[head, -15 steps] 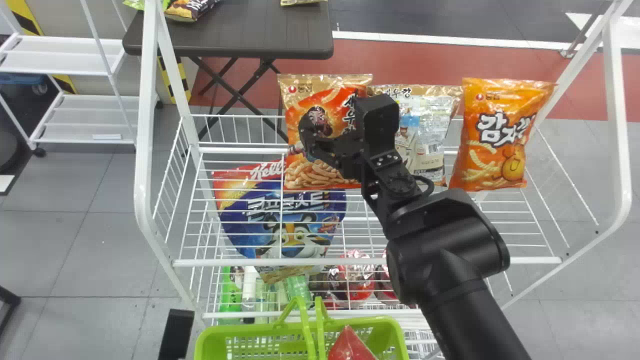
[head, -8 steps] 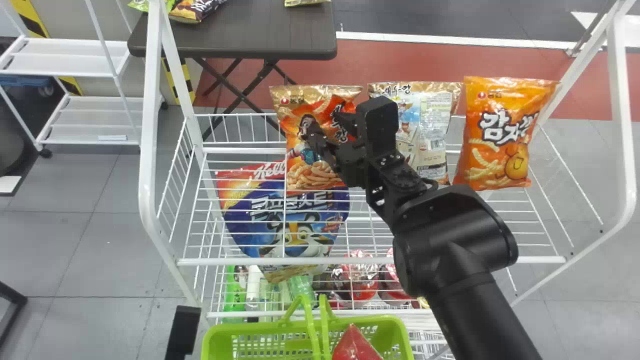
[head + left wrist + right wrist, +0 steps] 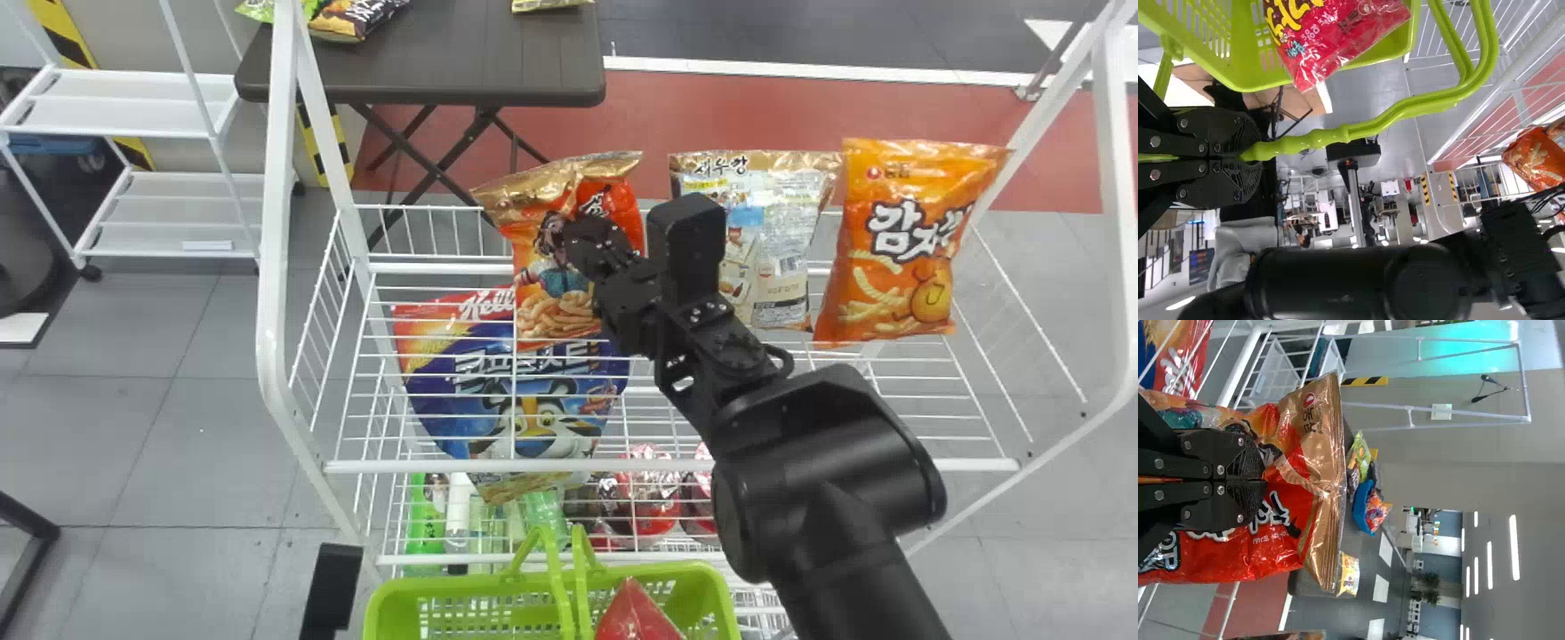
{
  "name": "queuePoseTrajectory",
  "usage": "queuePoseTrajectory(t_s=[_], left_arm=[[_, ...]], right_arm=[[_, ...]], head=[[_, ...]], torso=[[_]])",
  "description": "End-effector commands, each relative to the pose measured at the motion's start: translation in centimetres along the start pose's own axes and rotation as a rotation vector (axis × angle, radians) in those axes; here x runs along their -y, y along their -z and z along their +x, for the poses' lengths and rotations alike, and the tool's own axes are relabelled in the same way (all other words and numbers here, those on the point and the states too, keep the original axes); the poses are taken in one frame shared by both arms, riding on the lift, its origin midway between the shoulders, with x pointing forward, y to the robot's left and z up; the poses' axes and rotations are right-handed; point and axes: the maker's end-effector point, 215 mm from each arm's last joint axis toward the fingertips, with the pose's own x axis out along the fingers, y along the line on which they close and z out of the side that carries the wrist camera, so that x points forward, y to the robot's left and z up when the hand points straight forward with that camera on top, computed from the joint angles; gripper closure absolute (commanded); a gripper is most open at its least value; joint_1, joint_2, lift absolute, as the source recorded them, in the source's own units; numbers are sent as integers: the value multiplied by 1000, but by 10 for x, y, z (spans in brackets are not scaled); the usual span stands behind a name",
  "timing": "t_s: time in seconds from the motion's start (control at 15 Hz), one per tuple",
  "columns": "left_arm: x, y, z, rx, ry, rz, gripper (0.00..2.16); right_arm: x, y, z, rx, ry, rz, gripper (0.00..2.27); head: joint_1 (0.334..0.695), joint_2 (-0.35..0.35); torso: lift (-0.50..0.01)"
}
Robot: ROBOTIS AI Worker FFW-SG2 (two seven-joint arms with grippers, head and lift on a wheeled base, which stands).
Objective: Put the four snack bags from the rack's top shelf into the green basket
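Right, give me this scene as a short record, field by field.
Right gripper: right gripper clamped on the gold-topped red snack bag
Left gripper: left gripper closed on the basket handle
Green basket: red bag inside
Top shelf: pale bag and orange bag, side by side
Beneath top shelf: blue bag

We find three snack bags side by side at the rack's top shelf, a pouch beneath it, left. We record the basket in front, one packet inside; a table stands behind, left.
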Motion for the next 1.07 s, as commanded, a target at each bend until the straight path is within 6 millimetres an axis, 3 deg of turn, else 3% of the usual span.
queuePoseTrajectory(t_s=[0.0, 0.13, 0.2, 0.4, 0.6, 0.8, 1.0], left_arm=[[1, -1, -1, 3, -1, 4, 2145], [-1, -3, -3, 7, -8, 6, 2145], [-3, -4, -6, 13, -15, 5, 2145], [-7, -9, -10, 27, -31, 6, 2145], [-8, -14, -11, 37, -36, 11, 2145], [-10, -11, -13, 44, -38, 2, 2145], [-11, -12, -11, 63, -42, 19, 2145]], right_arm=[[-11, -18, -21, 46, -8, 45, 2233], [-16, -42, -47, 92, -11, 86, 2233], [-8, -47, -67, 92, -8, 94, 2233], [6, -48, -130, 41, -11, 128, 2236], [14, -11, -208, -127, -20, 231, 2236], [9, 46, -252, -323, -52, 311, 2236], [-18, 103, -298, -524, -120, 446, 2236]], head=[[695, -39], [695, -37], [695, -35], [695, -61], [695, -142], [695, -219], [695, -300]], torso=[[0], [0], [0], [0], [0], [0], [0]])
